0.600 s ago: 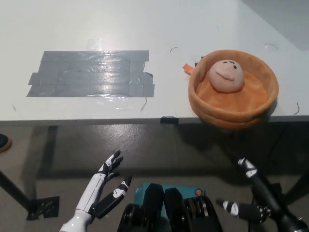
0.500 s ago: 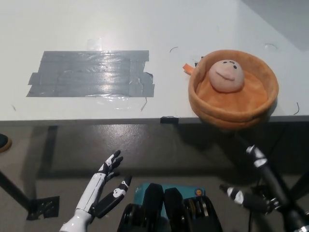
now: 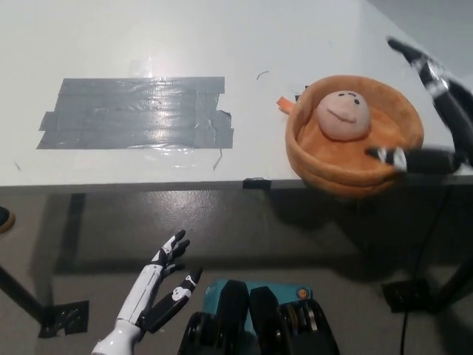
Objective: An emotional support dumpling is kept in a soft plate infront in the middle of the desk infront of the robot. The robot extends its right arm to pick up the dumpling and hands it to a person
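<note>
In the head view, the dumpling [image 3: 344, 116] is seen lying inside the soft orange plate [image 3: 318, 159], which sits at the near edge of the white desk [image 3: 148, 44], toward its right side. The right robot hand [image 3: 429, 118] is held well above the plate's right rim with its fingers spread wide and nothing grasped; one finger reaches over the rim's near right part while another is raised beyond the plate. The left robot hand [image 3: 162, 285] is rested low, below the desk edge, open and empty. The dumpling is judged to be a plush toy: light, soft and squashable, not fragile, with a fabric surface unlikely to slip. It would best be taken around its rounded body from above, the fingers closed on both sides. The plate looks equally soft, so its rim may be pushed or dragged along. Compared with the earlier frames, the right robot hand has been raised from in front of the desk to well above the plate; a patch of grey tape [image 3: 137, 111] is unchanged.
</note>
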